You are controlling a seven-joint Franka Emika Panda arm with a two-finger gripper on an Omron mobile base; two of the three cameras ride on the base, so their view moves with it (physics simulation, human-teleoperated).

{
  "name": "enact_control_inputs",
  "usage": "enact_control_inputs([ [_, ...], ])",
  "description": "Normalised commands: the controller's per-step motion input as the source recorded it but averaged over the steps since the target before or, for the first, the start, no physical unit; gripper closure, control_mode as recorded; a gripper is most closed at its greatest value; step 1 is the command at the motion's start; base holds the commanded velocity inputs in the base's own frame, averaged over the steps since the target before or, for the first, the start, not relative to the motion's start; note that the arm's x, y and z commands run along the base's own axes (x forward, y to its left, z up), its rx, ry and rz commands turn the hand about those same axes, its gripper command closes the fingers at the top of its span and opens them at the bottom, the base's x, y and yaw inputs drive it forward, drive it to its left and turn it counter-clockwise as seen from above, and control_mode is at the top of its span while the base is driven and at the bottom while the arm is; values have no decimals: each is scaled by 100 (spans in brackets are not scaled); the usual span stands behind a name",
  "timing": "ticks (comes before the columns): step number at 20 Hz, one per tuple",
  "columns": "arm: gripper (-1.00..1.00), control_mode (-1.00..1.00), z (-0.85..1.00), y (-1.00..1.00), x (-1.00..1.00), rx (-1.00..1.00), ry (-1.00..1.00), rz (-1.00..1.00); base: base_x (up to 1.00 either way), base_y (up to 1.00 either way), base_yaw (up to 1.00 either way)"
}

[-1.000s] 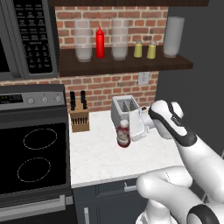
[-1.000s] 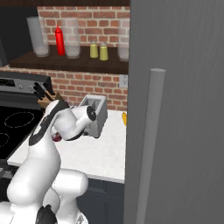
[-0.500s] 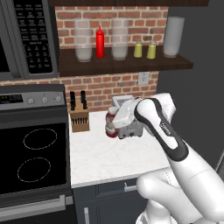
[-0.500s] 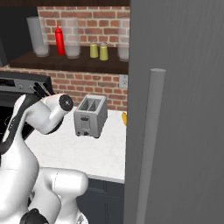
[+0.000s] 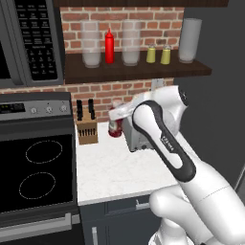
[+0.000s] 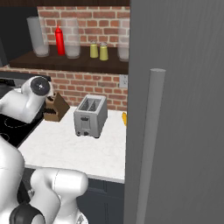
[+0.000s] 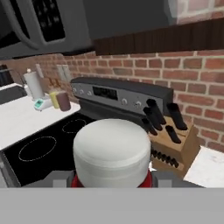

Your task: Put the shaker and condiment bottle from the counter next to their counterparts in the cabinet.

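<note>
Gripper [image 5: 115, 125] clamped on the condiment bottle [image 7: 111, 158]; hand view shows its pale cap close up with red shoulders at either side. In the left base view the bottle hangs above the counter [image 5: 119, 167], between knife block [image 5: 86, 128] and toaster [image 6: 91, 115]. Arm bent sharply, forearm rising from lower right, wrist turned left. Up on the cabinet [image 5: 134, 70]: red squeeze bottle [image 5: 109, 46], two shakers [image 5: 158, 55].

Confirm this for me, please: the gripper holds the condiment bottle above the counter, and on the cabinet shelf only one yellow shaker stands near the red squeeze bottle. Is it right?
Not quite. The cabinet shelf holds two yellow shakers, side by side, as the left base view shows. The rest stands: the gripper holds the condiment bottle above the counter, and the red squeeze bottle stands on that shelf.
</note>
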Motion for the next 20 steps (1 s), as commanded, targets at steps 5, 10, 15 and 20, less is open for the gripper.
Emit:
enact_control_inputs([
  [5, 100, -100, 77, 1, 0, 0, 16, -17, 0, 0, 0],
  [10, 100, -100, 82, 0, 0, 1, 17, -16, 0, 0, 0],
  [15, 100, -100, 81, 0, 0, 0, 13, -14, 0, 0, 0],
  [20, 100, -100, 71, 0, 2, 0, 5, -11, 0, 0, 0],
])
